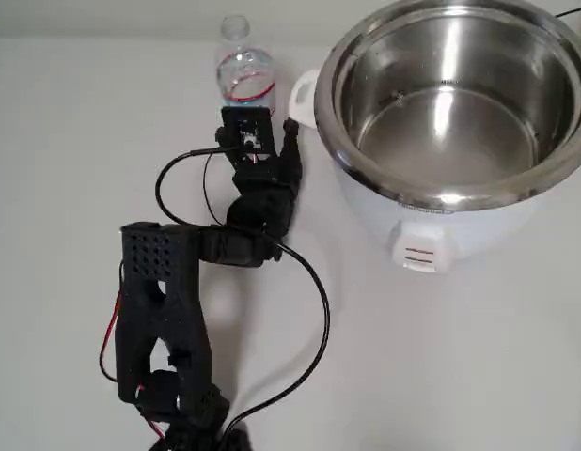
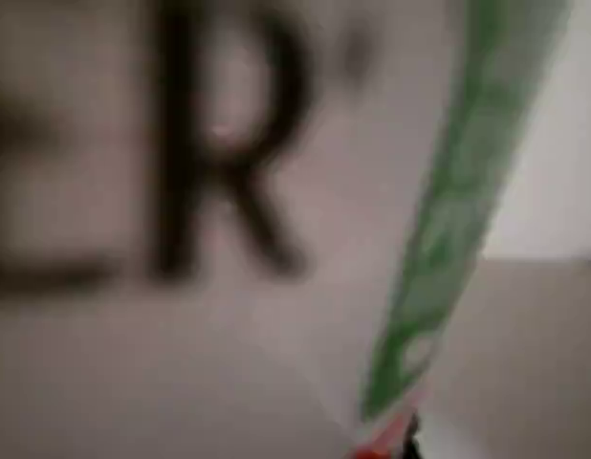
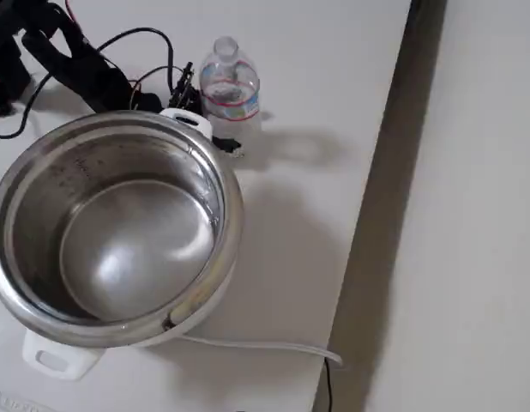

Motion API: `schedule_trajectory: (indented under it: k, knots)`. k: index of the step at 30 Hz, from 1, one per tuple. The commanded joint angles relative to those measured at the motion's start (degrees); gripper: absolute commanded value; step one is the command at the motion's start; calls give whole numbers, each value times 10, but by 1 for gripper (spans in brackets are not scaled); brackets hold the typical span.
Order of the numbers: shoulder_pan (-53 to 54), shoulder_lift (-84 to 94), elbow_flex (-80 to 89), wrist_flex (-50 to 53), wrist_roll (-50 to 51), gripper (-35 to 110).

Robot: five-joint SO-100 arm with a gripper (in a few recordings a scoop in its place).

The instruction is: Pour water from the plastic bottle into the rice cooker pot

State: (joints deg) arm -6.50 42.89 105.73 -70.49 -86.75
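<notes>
Two containers | plastic bottle (image 1: 243,70) upright, uncapped, top centre of overhead view, left of rice cooker pot (image 1: 457,94), apart | pot looks empty | gripper (image 1: 262,127) at bottle's label; grip cannot be told

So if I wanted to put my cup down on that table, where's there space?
Bare table lies in front of the cooker in the overhead view, and left of the arm. It's crowded where the gripper meets the plastic bottle beside the rice cooker pot.
</notes>
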Motion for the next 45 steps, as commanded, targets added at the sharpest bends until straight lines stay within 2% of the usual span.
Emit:
schedule_trajectory:
  k: [1, 15, 26, 34, 45]
  knots:
    - [16, 38, 4, -16, -4, 51]
    - [25, 125, 140, -42, 17, 51]
    - [39, 292, 308, -18, 66, 51]
    - [62, 551, 467, 178, 149, 50]
    - [109, 927, 512, 709, 372, 49]
